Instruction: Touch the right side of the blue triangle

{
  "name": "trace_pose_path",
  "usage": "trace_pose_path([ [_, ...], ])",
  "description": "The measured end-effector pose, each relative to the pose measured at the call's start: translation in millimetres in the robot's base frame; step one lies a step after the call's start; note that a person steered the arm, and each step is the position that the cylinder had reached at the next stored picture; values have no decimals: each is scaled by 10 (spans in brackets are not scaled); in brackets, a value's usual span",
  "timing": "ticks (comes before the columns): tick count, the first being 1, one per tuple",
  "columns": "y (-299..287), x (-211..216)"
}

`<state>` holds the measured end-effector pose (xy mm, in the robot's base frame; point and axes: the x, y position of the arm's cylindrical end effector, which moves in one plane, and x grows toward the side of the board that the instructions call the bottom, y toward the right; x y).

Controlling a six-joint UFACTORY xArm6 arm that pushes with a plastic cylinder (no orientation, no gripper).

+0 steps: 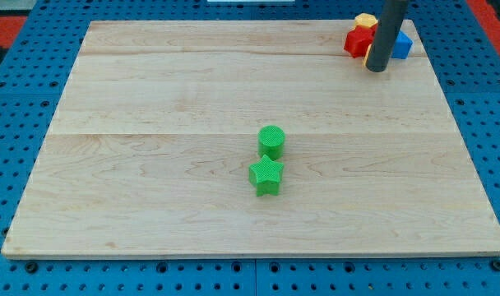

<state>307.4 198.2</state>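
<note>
Contact looks unmade: my tip [378,69], a bare rod grasping nothing, sits at the far right corner just left of the blue triangle [403,45], among a red block [357,41] and yellow block [365,20], so its right side remains untouched

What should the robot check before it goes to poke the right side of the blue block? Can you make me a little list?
1. Tip found: my tip shows near the view's top right corner. Ok.
2. Blue block found: most of it shows on the rod's right; its triangle shape is visible. Ok.
3. Tip on the blue block's right side: it sits left of the visible blue part. Not ok.
4. Neighbours close by: the red block and yellow block crowd the same corner and could get bumped. Not ok.
5. Green cylinder and green star out of the way: they stand mid-board. Ok.
</note>
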Motion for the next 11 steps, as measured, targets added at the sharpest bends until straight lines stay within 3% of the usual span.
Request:
trace_pose_path([
  [4, 30, -79],
  [5, -73, 221],
  [6, -713, 423],
  [7, -1268, 18],
  [9, -939, -1150],
  [10, -1372, -882],
  [11, -1357, 270],
])
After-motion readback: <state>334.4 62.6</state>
